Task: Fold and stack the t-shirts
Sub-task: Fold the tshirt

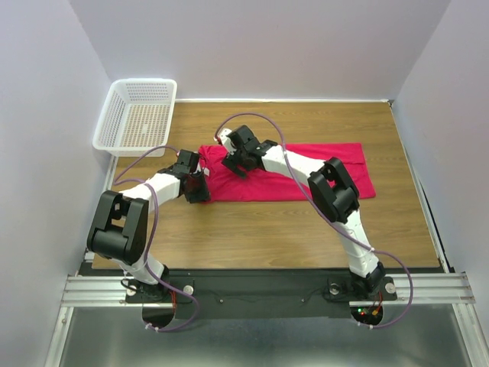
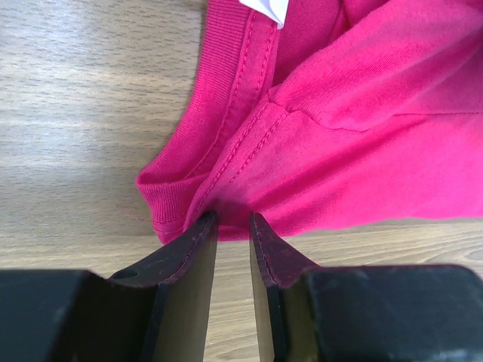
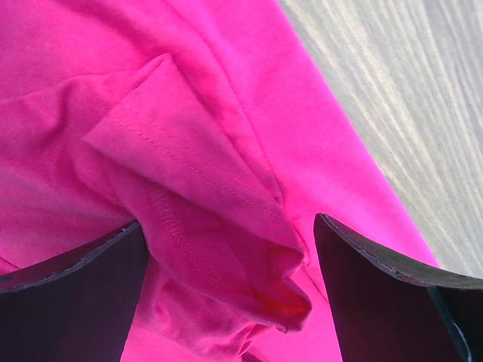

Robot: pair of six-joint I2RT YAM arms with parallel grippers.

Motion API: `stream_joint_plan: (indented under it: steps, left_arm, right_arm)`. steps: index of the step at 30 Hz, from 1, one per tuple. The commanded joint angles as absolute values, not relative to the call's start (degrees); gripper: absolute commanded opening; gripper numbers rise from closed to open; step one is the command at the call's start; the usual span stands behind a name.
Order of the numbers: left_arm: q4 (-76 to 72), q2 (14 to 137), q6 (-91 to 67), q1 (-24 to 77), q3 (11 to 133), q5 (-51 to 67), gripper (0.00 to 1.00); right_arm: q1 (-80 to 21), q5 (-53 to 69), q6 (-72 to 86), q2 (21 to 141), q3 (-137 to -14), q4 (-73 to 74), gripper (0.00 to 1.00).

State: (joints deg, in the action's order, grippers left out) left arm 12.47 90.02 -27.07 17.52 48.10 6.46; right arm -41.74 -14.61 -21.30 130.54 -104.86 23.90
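A crimson-pink t-shirt [image 1: 306, 172] lies as a long strip across the middle of the wooden table, with its collar end to the left. My left gripper [image 1: 197, 187] is at that end's near corner. In the left wrist view its jaws [image 2: 230, 217] stand narrow, pinching the puckered edge of the t-shirt [image 2: 362, 151] beside the ribbed collar and the white neck label [image 2: 268, 9]. My right gripper [image 1: 233, 162] hovers low over the shirt's far left part. It is open wide [image 3: 226, 222], with a bunched sleeve fold of the t-shirt [image 3: 189, 113] between its fingers.
A white mesh basket [image 1: 137, 115] stands at the table's far left corner. Bare wood of the table [image 1: 267, 229] lies between the shirt and the arm bases. Pale walls close in the left, back and right.
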Motion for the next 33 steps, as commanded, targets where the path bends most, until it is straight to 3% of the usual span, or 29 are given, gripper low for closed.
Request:
stream_joint_plan:
  steps: [1, 25, 33]
  left_arm:
    - [17.6, 88.9, -25.9, 17.2, 45.5, 5.9, 0.36]
    - [17.7, 88.9, -25.7, 16.9, 45.0, 5.2, 0.35]
    - [17.8, 88.4, -25.8, 16.9, 45.2, 5.3, 0.35]
  right_arm:
    - [-40.5, -17.7, -21.9, 130.7, -107.6, 22.1, 0.93]
    - [-33.0, -6.3, -19.1, 124.7, -104.2, 22.1, 0.92]
    - [-30.8, -10.8, -16.4, 127.4, -106.3, 22.1, 0.91]
